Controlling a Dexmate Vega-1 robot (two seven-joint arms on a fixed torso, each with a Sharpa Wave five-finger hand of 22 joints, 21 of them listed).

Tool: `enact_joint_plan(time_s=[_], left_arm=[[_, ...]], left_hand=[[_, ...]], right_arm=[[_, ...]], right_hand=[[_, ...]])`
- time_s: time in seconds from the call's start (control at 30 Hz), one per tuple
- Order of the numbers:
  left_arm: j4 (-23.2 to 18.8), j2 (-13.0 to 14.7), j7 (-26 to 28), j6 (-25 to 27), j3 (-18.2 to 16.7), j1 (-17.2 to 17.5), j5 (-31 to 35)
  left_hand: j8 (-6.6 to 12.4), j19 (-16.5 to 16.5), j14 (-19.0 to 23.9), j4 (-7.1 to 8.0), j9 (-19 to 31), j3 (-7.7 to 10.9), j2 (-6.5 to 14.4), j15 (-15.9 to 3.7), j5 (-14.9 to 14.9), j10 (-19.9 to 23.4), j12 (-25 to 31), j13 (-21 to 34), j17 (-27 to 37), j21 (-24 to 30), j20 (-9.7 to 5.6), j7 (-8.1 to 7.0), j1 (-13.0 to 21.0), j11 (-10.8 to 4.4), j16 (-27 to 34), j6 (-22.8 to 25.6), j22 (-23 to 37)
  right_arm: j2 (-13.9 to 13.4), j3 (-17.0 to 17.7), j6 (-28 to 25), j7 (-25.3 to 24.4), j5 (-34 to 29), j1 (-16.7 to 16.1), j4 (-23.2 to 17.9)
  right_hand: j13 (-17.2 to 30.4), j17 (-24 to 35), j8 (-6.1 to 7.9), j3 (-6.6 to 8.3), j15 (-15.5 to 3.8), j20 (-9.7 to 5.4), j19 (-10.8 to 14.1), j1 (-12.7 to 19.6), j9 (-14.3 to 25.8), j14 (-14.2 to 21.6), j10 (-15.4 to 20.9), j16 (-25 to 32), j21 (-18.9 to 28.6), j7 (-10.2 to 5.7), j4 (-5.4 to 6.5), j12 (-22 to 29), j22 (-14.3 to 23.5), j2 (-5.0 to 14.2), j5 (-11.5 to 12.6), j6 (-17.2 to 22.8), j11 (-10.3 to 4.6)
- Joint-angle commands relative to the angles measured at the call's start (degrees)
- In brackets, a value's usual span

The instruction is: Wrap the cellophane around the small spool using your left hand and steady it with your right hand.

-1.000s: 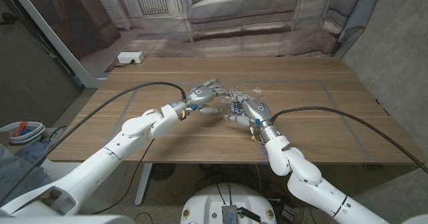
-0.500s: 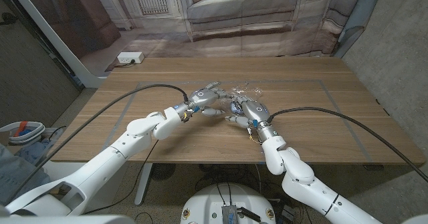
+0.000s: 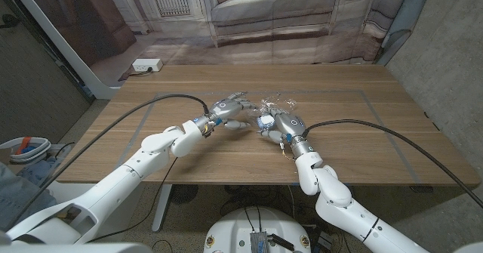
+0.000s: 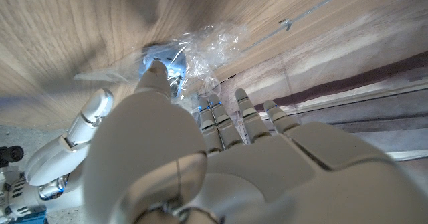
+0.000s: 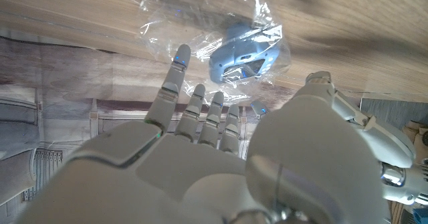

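Left hand [image 3: 231, 106]: fingers [image 4: 242, 110] stretched out side by side toward crumpled clear cellophane [image 4: 208, 45], thumb raised up against the film beside a blue spool [image 4: 160, 58]. Whether the thumb pinches the film or merely touches it, impossible to tell; most of the contact hidden behind the hand's own back in the left wrist view.

Right hand [image 3: 281, 124]: fingers [image 5: 175, 81] extended and slightly fanned beneath the wrapped spool [image 5: 244, 53], thumb out to one side. Fingertips close under the cellophane [image 5: 200, 23], but actual contact unclear from the right wrist view; in the head view, hand bunched over the spool, grip hidden.

Spool itself: small, pale blue, partly swathed in wrinkled film, outline blurred by glare and folds. In the head view, just a bluish-white speck [image 3: 265, 120] between the two hands, near the middle of the wooden table [image 3: 362, 147]. Loose cellophane [image 3: 276, 100] sticking out just beyond the hands, glinting, edges hard to trace.

Both arms reaching in from the near corners, black cables trailing over the tabletop. Faint taped rectangle marked on the wood around the work area. Beyond the table: a printed backdrop with a sofa [image 3: 272, 10]; a white power strip [image 3: 147, 66] on the table's far left corner. At the left edge, low down, a white bowl [image 3: 29, 149], cut off by the frame, with red and blue items in it too small to identify.
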Motion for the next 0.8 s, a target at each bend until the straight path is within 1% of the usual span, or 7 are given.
enact_joint_plan(time_s=[0.03, 0.2, 0.4, 0.57, 0.7, 0.77, 0.8], left_arm=[[1.16, -1.23, -0.12, 1.16, -0.01, -0.06, -1.23], [1.46, -1.89, -0.56, 1.83, 0.27, 0.01, -1.64], [3.01, -3.75, 0.08, 1.52, 1.32, -0.75, -2.32], [5.11, -5.7, 1.77, 1.01, 2.52, -1.79, -2.45], [6.39, -6.99, 3.21, 0.75, 3.14, -2.36, -2.72], [6.93, -7.58, 4.2, 0.7, 3.24, -2.45, -2.95], [7.22, -7.85, 4.6, 0.59, 3.24, -2.51, -3.23]], left_hand=[[-0.1, -0.12, 0.07, -0.15, 0.1, -0.23, -0.13, -3.21, -0.24, 0.26, -0.14, 0.15, 0.11, 0.24, 0.86, 0.17, -0.22, -0.38, 0.04, 0.19, -0.06], [-0.17, -0.06, 0.16, -0.19, 0.1, -0.17, 0.0, -3.19, -0.22, 0.21, -0.24, 0.18, 0.13, 0.25, 1.09, 0.11, -0.09, -0.48, 0.04, 0.2, -0.06], [0.14, 0.21, 0.49, -0.33, 0.11, -0.1, 0.14, -3.43, -0.24, 0.88, -0.17, 0.2, 0.1, 0.33, 0.99, -0.65, 0.19, -0.84, 0.05, 1.3, -0.06], [0.14, 0.28, 0.61, -0.42, 0.12, 0.06, 0.45, -3.38, -0.27, 1.29, -0.2, 0.2, 0.11, 0.33, 0.79, -0.98, 0.47, -1.79, 0.01, 1.62, -0.06], [0.8, 1.54, 2.24, -1.02, 0.13, 0.97, 1.68, -3.98, -0.39, 3.61, 0.3, 0.21, 0.07, 0.74, 0.51, -1.59, 2.03, -2.3, 0.42, 3.82, -0.07], [1.71, 3.31, 5.21, -2.13, 0.12, 2.08, 2.67, -4.7, -0.78, 7.38, 0.91, 0.17, -0.08, 1.21, -1.02, -2.08, 4.28, -2.71, 0.97, 6.95, -0.13], [2.33, 5.0, 8.78, -2.85, 0.04, 2.84, 3.27, -5.9, -1.25, 10.12, 1.12, 0.1, -0.19, 1.59, -2.75, -2.07, 5.73, -2.85, 1.53, 9.43, -0.2]], right_arm=[[-0.1, -0.28, -2.06, 1.91, -1.16, 0.72, -0.21], [-0.25, -0.64, -1.75, 2.2, -1.03, 1.0, 0.67], [-0.56, -1.1, -0.72, 1.21, -1.06, 1.52, 2.48], [-0.58, -1.14, -0.19, -0.29, -1.07, 2.04, 4.15], [-1.01, -0.94, 1.6, -3.09, -0.67, 2.29, 5.41], [-1.2, -0.85, 2.34, -4.3, -0.58, 2.4, 5.76], [-1.37, -0.79, 2.71, -4.57, -0.5, 2.52, 5.81]], right_hand=[[0.23, 0.26, -0.19, -0.43, -0.09, -0.11, 0.31, -0.62, 0.19, 0.47, 0.05, 0.47, -0.3, 0.32, 0.07, -0.03, 0.08, 0.18, 0.1, 0.55, 0.13], [0.22, 0.29, -0.14, -0.37, -0.13, -0.25, 0.19, -0.41, 0.19, 0.57, 0.37, 0.33, -0.59, -0.63, 0.01, -0.03, 0.13, 0.4, 0.22, 1.08, -0.82], [0.23, 0.29, -0.2, 0.49, -1.11, -0.71, 0.82, 2.09, 0.23, 1.69, 1.24, 0.29, -0.96, -3.8, -1.09, 0.0, 0.23, 1.29, 0.72, 1.79, -3.16], [0.23, 0.36, 0.27, 1.46, -2.32, -2.23, 2.4, 4.97, 0.28, 3.97, 3.11, 0.69, -0.89, -6.08, -2.41, 0.42, 0.31, 2.18, 1.17, 3.94, -4.61], [0.23, 0.61, 0.84, 2.01, -4.18, -5.93, 5.85, 7.03, 0.31, 8.12, 7.08, 1.48, -0.15, -7.81, -3.25, 1.45, 0.53, 3.02, 1.4, 7.38, -6.51], [0.2, 0.77, 1.13, 2.23, -5.96, -8.14, 8.28, 7.89, 0.32, 12.25, 10.54, 2.45, 0.54, -8.81, -3.53, 2.41, 0.68, 3.52, 1.35, 9.59, -7.95], [0.18, 0.89, 1.29, 2.47, -7.14, -10.22, 9.46, 8.5, 0.33, 15.05, 12.94, 3.1, 0.9, -9.35, -3.7, 3.06, 0.8, 4.01, 1.25, 11.04, -8.84]])
